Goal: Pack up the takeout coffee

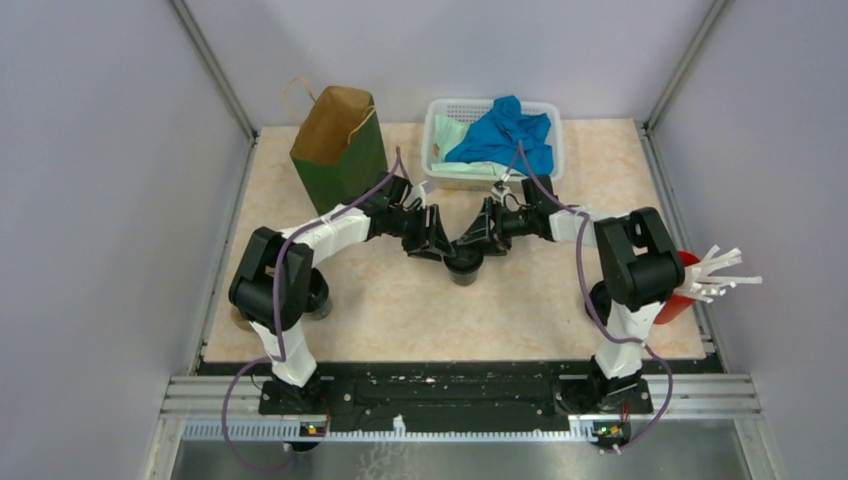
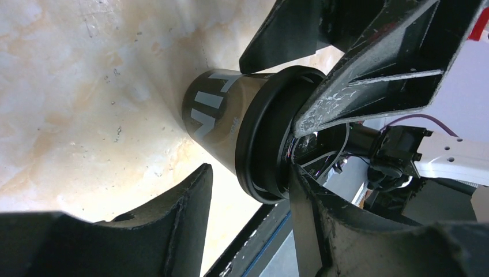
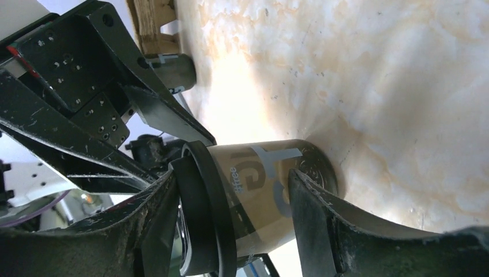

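The takeout coffee (image 1: 463, 268) stood upright near the middle of the desk (image 1: 380, 320), in front of the white basket (image 1: 440, 112) and with both arms meeting over it. It was a small round see-through plastic cup. It looked black from above and dark brownish up close, with large pale block lettering around its wall and a smaller pale word ending in "ffee". Its black lid (image 2: 256, 156) was thick and ridged, and its rim stood out wider than the cup body.

The left claw (image 1: 438, 250) came in from the left, turned on its side, with its fingers (image 2: 173, 225) apart and their tips at the lid and the lower wall. The right claw (image 3: 233, 182) came in from the other side, also with its fingers apart. One fingertip lay against the lid edge and the other across the wall near the base. I could not tell whether either claw pressed the cup or only bracketed it.

A second identical cup (image 3: 173, 72) stood by the left arm, just beside a tan cardboard tray (image 3: 147, 23). A green paper bag (image 1: 338, 155) stood open at the far left. A blue cloth (image 1: 505, 135) lay in the basket, and a red cup (image 1: 680, 298) holding white sticks (image 1: 725, 270) sat at the right edge.
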You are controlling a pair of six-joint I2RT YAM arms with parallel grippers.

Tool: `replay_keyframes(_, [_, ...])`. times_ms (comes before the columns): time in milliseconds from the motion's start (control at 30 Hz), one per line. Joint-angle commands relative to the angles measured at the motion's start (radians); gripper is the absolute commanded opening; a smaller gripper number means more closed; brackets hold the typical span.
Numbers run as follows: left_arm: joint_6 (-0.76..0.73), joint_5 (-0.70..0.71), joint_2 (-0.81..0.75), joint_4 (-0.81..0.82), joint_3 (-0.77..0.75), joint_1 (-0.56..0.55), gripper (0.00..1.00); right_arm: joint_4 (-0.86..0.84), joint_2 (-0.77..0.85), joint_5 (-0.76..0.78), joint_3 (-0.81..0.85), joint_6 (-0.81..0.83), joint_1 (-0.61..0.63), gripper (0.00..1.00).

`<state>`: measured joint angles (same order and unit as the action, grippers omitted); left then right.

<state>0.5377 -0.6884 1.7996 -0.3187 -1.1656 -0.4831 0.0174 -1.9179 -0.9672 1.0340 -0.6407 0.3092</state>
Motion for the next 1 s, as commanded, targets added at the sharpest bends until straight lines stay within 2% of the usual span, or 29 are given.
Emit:
replay_keyframes(0, [-0.109, 0.265, 0.088, -0.172, 0.108, -0.027, 0.56, 0.192, -0.042, 0.488, -0.138, 0.103, 0.019, 0.59])
replay_keyframes(100, [-0.1, 0.23, 0.044, -0.191, 0.062, -0.03, 0.56, 0.183, 0.067, 0.399, -0.131, 0.085, 0.019, 0.65])
replay_keyframes(233, [-0.085, 0.164, 0.004, -0.23, -0.033, -0.038, 0.62, 0.279, 0.165, 0.318, -0.006, 0.073, 0.019, 0.74])
replay_keyframes(433, [-0.036, 0.073, -0.001, -0.218, -0.132, -0.036, 0.81, 0.424, 0.221, 0.291, 0.151, 0.109, 0.013, 0.86])
replay_keyframes(600, [-0.009, 0.036, -0.003, -0.197, -0.164, -0.035, 0.9, 0.474, 0.274, 0.291, 0.16, 0.123, 0.005, 0.89])
replay_keyframes(767, [0.023, -0.033, 0.013, -0.155, -0.146, -0.035, 0.91, 0.522, 0.342, 0.32, 0.122, 0.144, 0.005, 0.89])
replay_keyframes(900, [0.043, -0.063, 0.043, -0.11, -0.122, -0.041, 0.87, 0.616, 0.425, 0.395, 0.125, 0.173, 0.003, 0.89])
replay_keyframes(967, [0.047, -0.062, 0.061, -0.103, -0.127, -0.048, 0.82, 0.672, 0.466, 0.455, 0.129, 0.185, -0.005, 0.89])
